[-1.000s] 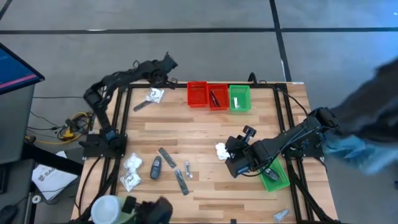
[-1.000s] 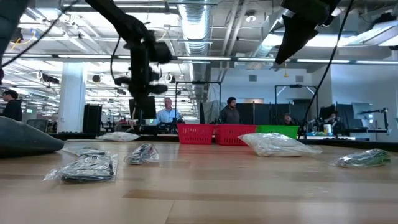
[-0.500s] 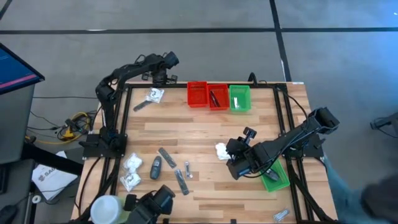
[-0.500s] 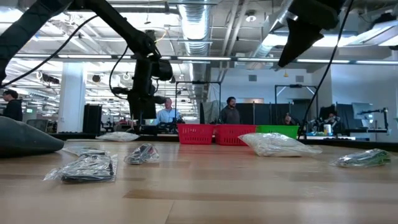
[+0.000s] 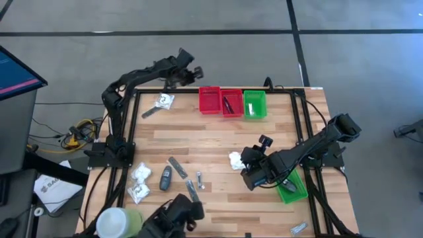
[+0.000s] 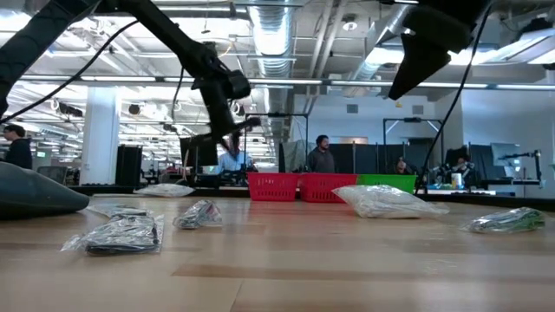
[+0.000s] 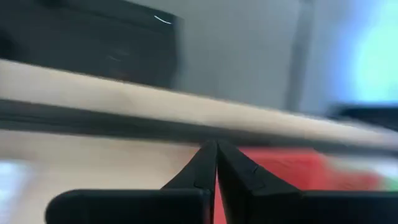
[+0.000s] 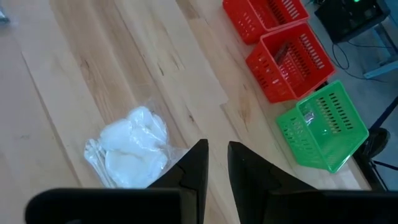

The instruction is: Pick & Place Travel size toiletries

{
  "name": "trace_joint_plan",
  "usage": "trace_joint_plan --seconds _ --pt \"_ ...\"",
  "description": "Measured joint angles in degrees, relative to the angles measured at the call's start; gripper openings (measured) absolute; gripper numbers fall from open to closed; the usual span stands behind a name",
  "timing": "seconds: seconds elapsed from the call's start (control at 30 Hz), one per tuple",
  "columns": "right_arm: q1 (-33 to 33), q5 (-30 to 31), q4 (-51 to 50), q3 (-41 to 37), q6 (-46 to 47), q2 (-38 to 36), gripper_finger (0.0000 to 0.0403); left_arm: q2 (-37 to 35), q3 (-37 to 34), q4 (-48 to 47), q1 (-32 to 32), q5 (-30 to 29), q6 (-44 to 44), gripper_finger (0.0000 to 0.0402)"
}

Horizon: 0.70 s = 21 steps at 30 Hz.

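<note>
The travel size toiletries lie scattered on the wooden table. A white crinkly packet (image 5: pixel 234 160) (image 8: pixel 127 149) lies flat at the middle right, and another (image 5: pixel 162 101) lies at the far left. Two white packets (image 5: pixel 139 182), a dark oval (image 5: pixel 166 177) and grey sticks (image 5: pixel 177 165) lie near left. My left gripper (image 5: pixel 195 73) (image 7: pixel 216 149) is shut and holds nothing; it hangs over the far edge, just left of the red bin (image 5: pixel 209 99). My right gripper (image 5: pixel 246 173) (image 8: pixel 216 155) hovers high beside the middle-right packet, a narrow gap between its fingers and nothing in it.
Two red bins and a green bin (image 5: pixel 254 104) stand in a row at the far edge; the second red bin (image 5: pixel 231 102) holds a dark item. A green bin (image 5: pixel 291 188) lies under the right arm. A white-and-green tub (image 5: pixel 115 221) and a dark shape (image 5: pixel 177 213) sit at the near edge.
My left gripper has moved along the far edge toward the red bin, rolled about its own axis and tipped from pointing down to slanting; it stays shut. A blurred figure at the right has left the high view. The dark shape at the near edge has shifted right.
</note>
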Motion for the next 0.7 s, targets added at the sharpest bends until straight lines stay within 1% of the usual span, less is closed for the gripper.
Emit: trace_joint_plan --seconds 0.03,0.1,0.2,0.27,0.33,0.5,0.57,0.67,0.7 --pt "0.00 0.00 0.04 0.00 -0.02 0.04 0.0053 -0.55 -0.02 0.44 -0.19 1.26 -0.09 0.0007" --pt "0.00 0.00 0.32 0.00 0.04 0.04 0.0053 -2.07 -0.01 1.35 -1.23 0.35 -1.76 0.0010" --pt "0.00 -0.06 0.48 0.02 0.05 0.04 0.0053 -4.71 -1.04 0.33 -3.53 -6.07 -8.25 0.0017" --pt "0.02 -0.09 0.58 0.03 0.07 0.04 0.0053 -6.72 -1.88 0.46 -4.95 -9.73 -9.28 0.0021" --pt "0.00 -0.16 0.65 0.07 0.07 0.04 0.0053 -9.73 -2.56 1.28 -5.94 -12.09 -9.37 0.0023" --pt "0.02 -0.20 0.73 0.07 0.08 0.04 0.0053 -17.61 -4.54 1.79 -8.06 -13.09 -9.39 0.0022" --pt "0.00 -0.39 0.91 0.07 0.09 0.04 0.0053 -20.65 -4.82 2.80 -9.59 -17.16 -8.99 0.0021" --pt "-0.32 -1.29 1.23 0.49 0.12 0.04 0.0053 -24.23 -5.38 6.51 -11.77 -28.16 -9.55 0.0020" --pt "-0.56 -1.48 1.46 0.88 0.14 0.04 0.0053 -25.28 -5.44 7.03 -12.25 -30.81 -9.15 0.0020"
